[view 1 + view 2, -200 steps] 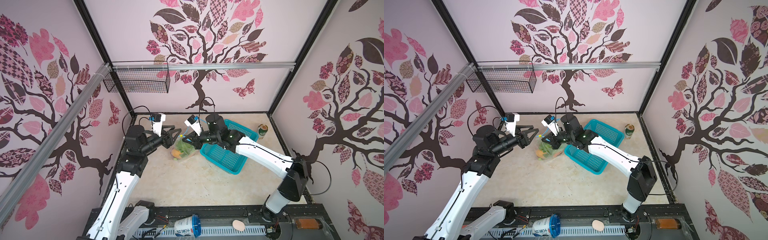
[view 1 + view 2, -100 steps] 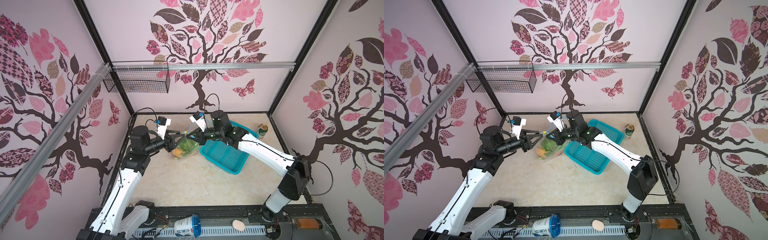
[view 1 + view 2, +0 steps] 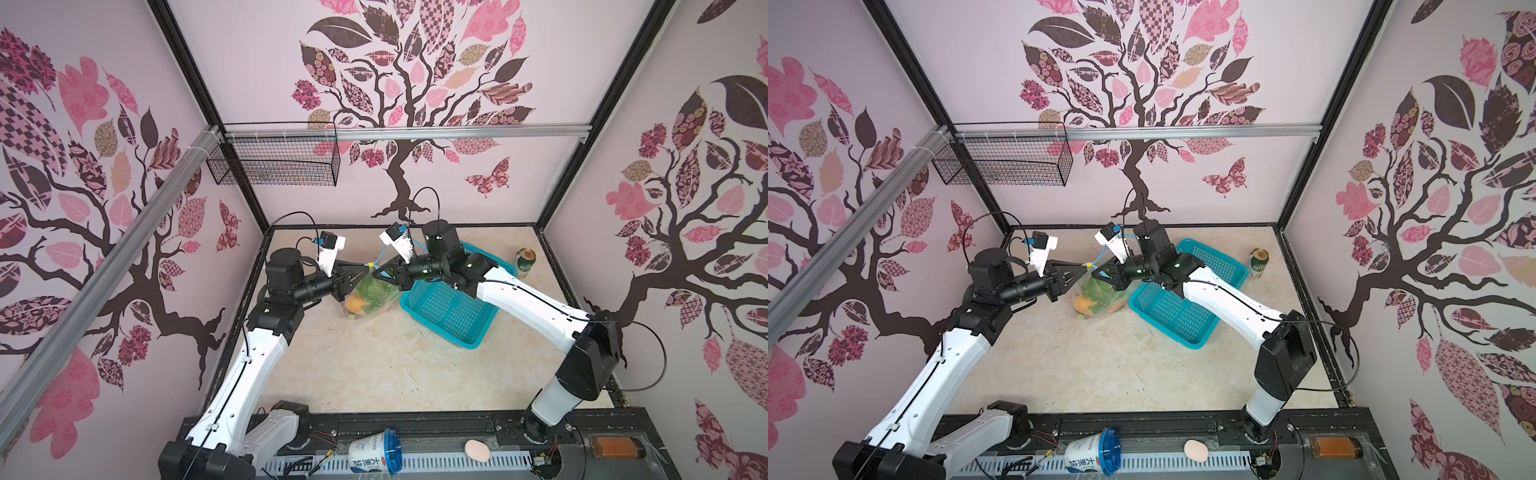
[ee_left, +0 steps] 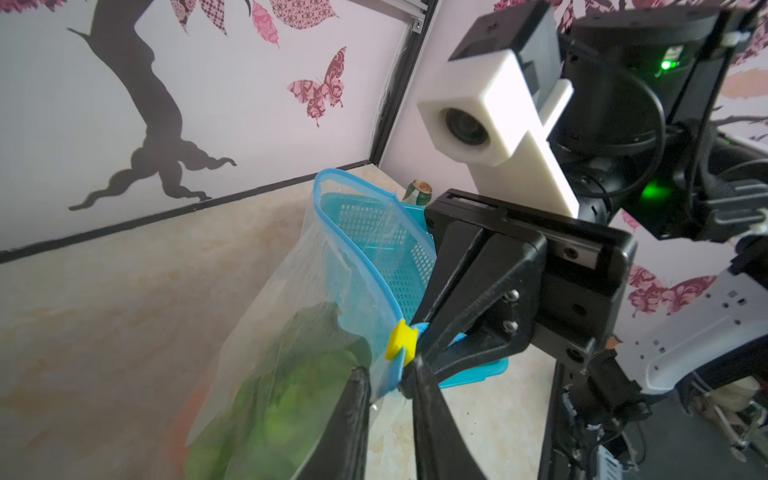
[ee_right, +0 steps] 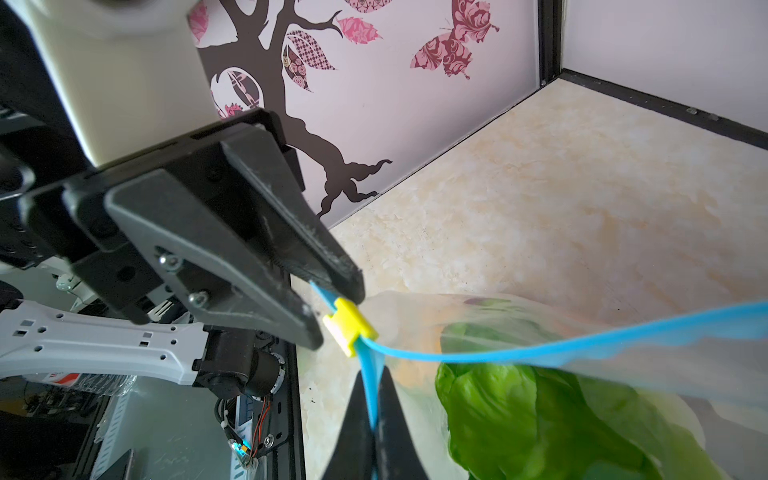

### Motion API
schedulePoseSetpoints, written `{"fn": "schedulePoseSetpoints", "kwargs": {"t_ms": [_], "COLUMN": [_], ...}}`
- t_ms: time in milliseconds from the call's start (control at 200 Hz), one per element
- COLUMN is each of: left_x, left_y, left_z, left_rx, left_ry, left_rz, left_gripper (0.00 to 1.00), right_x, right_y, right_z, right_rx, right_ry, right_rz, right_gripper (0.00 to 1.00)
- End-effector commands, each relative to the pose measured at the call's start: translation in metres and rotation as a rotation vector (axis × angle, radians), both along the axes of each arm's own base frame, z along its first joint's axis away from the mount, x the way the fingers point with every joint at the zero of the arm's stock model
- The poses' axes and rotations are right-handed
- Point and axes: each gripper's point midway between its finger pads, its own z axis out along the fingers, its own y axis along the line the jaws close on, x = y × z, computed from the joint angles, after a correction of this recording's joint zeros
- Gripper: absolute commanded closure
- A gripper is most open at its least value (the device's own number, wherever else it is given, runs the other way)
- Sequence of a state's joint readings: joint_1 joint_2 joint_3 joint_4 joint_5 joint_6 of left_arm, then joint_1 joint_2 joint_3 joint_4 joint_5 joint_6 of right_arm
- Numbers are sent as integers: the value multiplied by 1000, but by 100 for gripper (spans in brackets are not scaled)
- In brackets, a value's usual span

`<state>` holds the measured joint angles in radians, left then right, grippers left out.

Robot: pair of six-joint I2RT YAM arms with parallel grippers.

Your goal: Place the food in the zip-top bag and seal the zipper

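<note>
Zip-top bag [image 4: 291,299]: 1 pc, held up by its mouth just beside basket [image 3: 446,309]. Food [image 5: 519,415] inside: green leaf + orange pc seen, rest uncountable. Zipper [image 4: 353,249] open, yellow slider [image 4: 399,340] at start end; sealing not yet done. Left gripper [image 5: 334,316] fingers pinch at slider; right gripper [image 5: 372,386] fingers clamp strip. Basket 1, can [image 3: 525,262] 1.

**Materials and Surface Finish**

The zip-top bag [image 4: 291,291] is thin clear plastic film, glossy and creased. Its zipper [image 5: 540,353] is smooth light-blue plastic. The slider [image 5: 348,326] is matt yellow plastic. The cabbage [image 5: 519,415] inside looks like glossy green plastic. The left tool [image 5: 336,313] and right tool [image 4: 417,359] are matt black plastic with a fine grain. The basket [image 3: 449,311] is perforated teal plastic. The bench [image 3: 374,365] is smooth and marble-patterned, with a low sheen. The can [image 3: 525,262] is glossy metal.
</note>
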<state>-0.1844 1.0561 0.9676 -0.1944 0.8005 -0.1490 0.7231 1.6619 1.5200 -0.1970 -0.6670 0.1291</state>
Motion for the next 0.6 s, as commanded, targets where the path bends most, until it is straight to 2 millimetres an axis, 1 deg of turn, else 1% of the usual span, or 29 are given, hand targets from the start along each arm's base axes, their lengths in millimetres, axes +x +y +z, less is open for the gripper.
{"fn": "schedulePoseSetpoints", "kwargs": {"t_ms": [0,150,285,310,355,435,505,565,595], "left_x": [-2,-5,-6,-6,-6,-7,-8,-8,-8], "left_y": [-4,-1,0,1,1,4,5,6,6], "left_z": [10,13,13,12,13,12,12,12,12], "left_rx": [-19,-18,-17,-15,-9,6,18,24,26], "left_ry": [-19,-43,-45,-43,-48,-57,-64,-69,-68], "left_rz": [-34,-15,-10,-6,-1,12,22,28,27], "left_gripper": [100,100,100,100,100,100,100,100,100], "right_x": [1,1,4,5,6,2,-3,-5,-6], "right_y": [5,4,0,-1,-7,-17,-25,-31,-35], "right_z": [17,14,8,6,7,14,22,28,31], "right_rx": [44,32,-6,-21,-44,-74,-85,-90,-92], "right_ry": [-27,-29,-50,-61,-95,-168,-236,-301,-334], "right_rz": [23,21,0,-8,-22,-28,-26,-33,-37], "right_gripper": [100,100,100,95,88,75,61,45,40]}}
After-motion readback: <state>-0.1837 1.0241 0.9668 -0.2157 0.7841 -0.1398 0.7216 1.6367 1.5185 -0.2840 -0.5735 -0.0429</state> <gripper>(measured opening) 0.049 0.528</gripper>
